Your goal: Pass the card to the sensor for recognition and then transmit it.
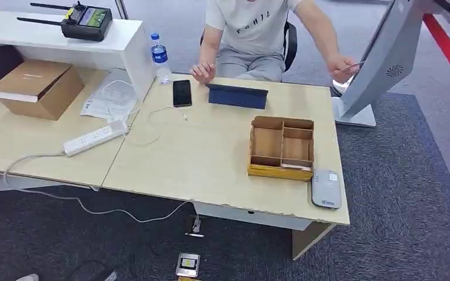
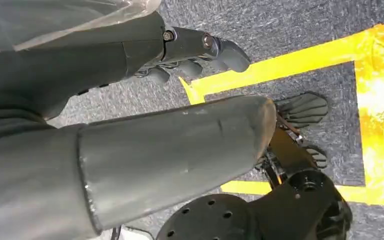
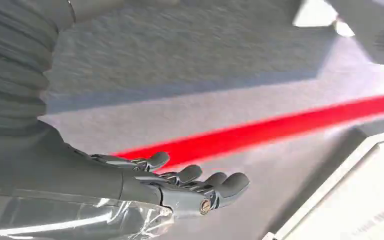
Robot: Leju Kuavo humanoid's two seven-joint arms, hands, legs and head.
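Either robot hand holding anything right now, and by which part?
Nothing. The left robot hand hangs over the floor, fingers loosely curled and bare; the right robot hand is spread and bare too.

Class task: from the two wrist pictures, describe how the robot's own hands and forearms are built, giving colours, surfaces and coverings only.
The left hand and right hand are dark grey, with rounded fingers and small metal screws at the joints. Clear plastic film wraps each wrist. A grey ribbed cover sheathes the right forearm; the left thumb is thick, smooth and grey.

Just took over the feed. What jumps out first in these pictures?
A seated person behind the desk holds a card up beside the tilted white kiosk at the right. A wooden tray and grey card reader sit near the desk's right front corner.
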